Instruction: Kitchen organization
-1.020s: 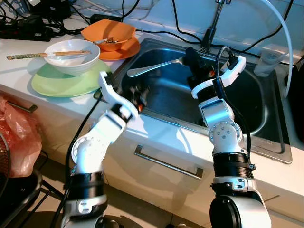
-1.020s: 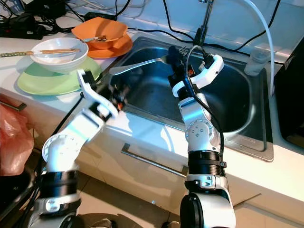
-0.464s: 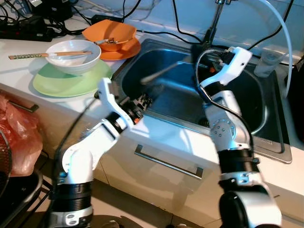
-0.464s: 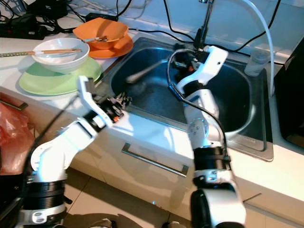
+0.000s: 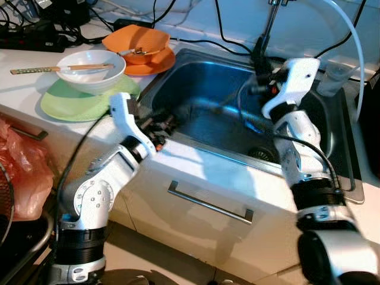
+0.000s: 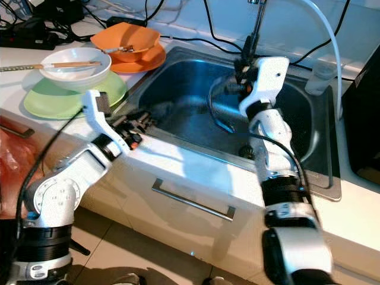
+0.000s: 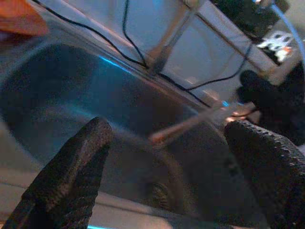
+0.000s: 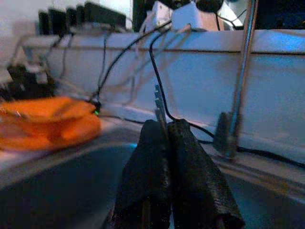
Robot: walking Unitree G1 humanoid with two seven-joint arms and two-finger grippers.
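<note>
Since a second before, your right arm had swung to the right over the sink [image 5: 332,172], carrying its utensil along, and your left arm had drawn back a little along the sink's front edge. Your right gripper [image 8: 167,143] hung over the rear of the basin, just in front of the faucet [image 5: 266,27]. Its two black fingers [image 8: 190,176] were pressed together on the tines of a metal fork [image 8: 158,107], and those tines poked out past the fingertips. From the head cameras, the fork's handle appeared as a blurred streak reaching from the gripper toward the middle of the basin.

Your left gripper [image 7: 167,162] hovered at the sink's front left corner, above the rim. Its fingers [image 7: 71,167] were spread wide apart with nothing between them, pointing across the basin toward the drain [image 5: 261,153].

On the counter [image 5: 24,83] to the left of the sink, a white bowl [image 5: 89,71] sat on a green plate [image 5: 71,104], with a pair of chopsticks [image 5: 41,69] resting across the bowl's rim. Behind these, near the counter's back edge, an orange bowl [image 5: 135,40] sat on an orange plate [image 5: 157,64], touching the sink's rear left corner. A clear cup [image 5: 337,74] stood at the sink's rear right corner. Black cables [image 5: 196,41] trailed along the back of the counter. Below the sink's front edge was a white drawer with a metal handle [image 5: 209,203].
</note>
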